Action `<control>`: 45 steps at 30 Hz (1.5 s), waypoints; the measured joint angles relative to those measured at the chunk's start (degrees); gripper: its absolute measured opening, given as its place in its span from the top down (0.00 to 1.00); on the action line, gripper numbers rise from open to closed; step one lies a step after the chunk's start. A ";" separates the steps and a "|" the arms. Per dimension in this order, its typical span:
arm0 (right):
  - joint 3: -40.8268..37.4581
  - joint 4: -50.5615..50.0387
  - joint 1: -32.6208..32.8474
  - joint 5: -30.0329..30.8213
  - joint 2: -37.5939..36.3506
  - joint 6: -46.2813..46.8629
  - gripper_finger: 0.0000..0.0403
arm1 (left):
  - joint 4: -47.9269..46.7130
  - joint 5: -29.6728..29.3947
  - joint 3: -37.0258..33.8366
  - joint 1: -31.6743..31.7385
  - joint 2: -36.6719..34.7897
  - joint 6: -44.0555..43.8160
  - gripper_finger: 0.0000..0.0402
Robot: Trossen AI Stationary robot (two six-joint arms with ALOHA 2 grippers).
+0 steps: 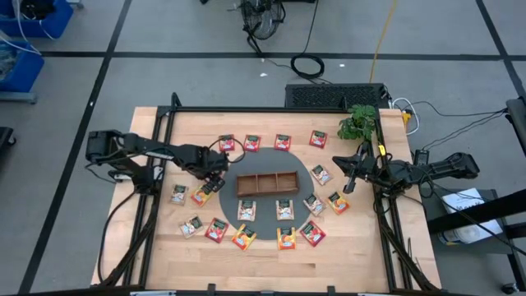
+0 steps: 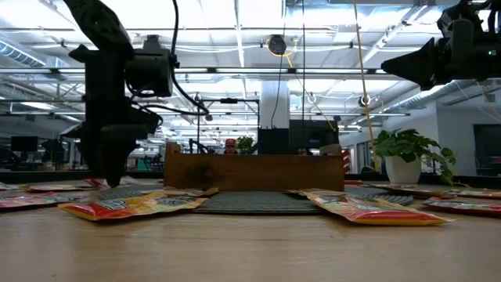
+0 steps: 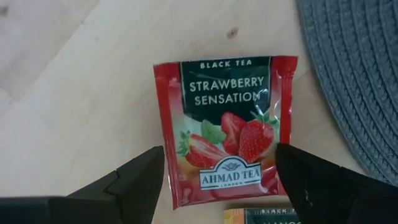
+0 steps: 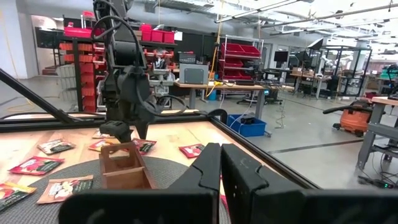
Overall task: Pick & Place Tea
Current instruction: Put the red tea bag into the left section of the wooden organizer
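High view first: flat square tea packets (image 1: pixel 251 143) ring a dark round woven mat (image 1: pixel 304 177) on the pale wooden table (image 1: pixel 362 255), with a brown three-compartment wooden tray (image 1: pixel 268 183) at the mat's middle. The left gripper (image 1: pixel 215 178) hangs at the mat's left rim, over packets near the table's left side. The right gripper (image 1: pixel 352 168) waits raised toward the right edge, beside a small green potted plant (image 1: pixel 358 123) at the far right corner.

Low view: the tray's wall hides the packets behind it; an orange-yellow packet (image 2: pixel 133 205) lies in front.

Left wrist view: fingers (image 3: pixel 140 180) spread wide, straddling a red strawberry black-tea packet (image 3: pixel 225 127) flat on the wood beside the mat; a second packet is cut off.

Right wrist view: fingers (image 4: pixel 239 165) pressed together, holding nothing.
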 joint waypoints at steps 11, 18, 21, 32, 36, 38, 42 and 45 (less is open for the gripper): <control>-0.01 0.00 0.00 0.00 0.02 0.01 0.99 | 2.81 3.55 -0.14 0.11 0.85 0.42 0.27; 0.00 0.00 0.00 0.00 0.02 0.01 0.99 | 2.15 5.85 -0.27 0.14 0.87 0.19 0.52; 0.00 -0.01 0.00 0.00 0.02 0.01 0.99 | 1.74 6.46 -0.27 0.11 0.87 0.17 0.67; 0.00 0.00 0.00 0.00 0.02 0.01 0.99 | 0.57 0.45 -0.77 -1.62 -4.02 2.11 0.95; -0.01 0.00 0.00 0.00 0.00 0.01 0.99 | 0.32 -4.02 -0.69 -3.77 -8.28 0.46 0.96; 0.00 -0.02 0.00 0.00 0.02 0.01 0.99 | 0.89 -6.75 -0.62 -5.17 -10.34 -0.02 0.96; -0.01 -0.01 0.00 0.00 0.01 0.01 0.99 | 5.08 -11.91 0.83 -8.67 -12.34 3.13 0.96; -0.01 -0.01 0.00 0.00 0.01 0.00 0.99 | 11.32 -16.78 2.52 -11.52 -12.29 7.98 0.96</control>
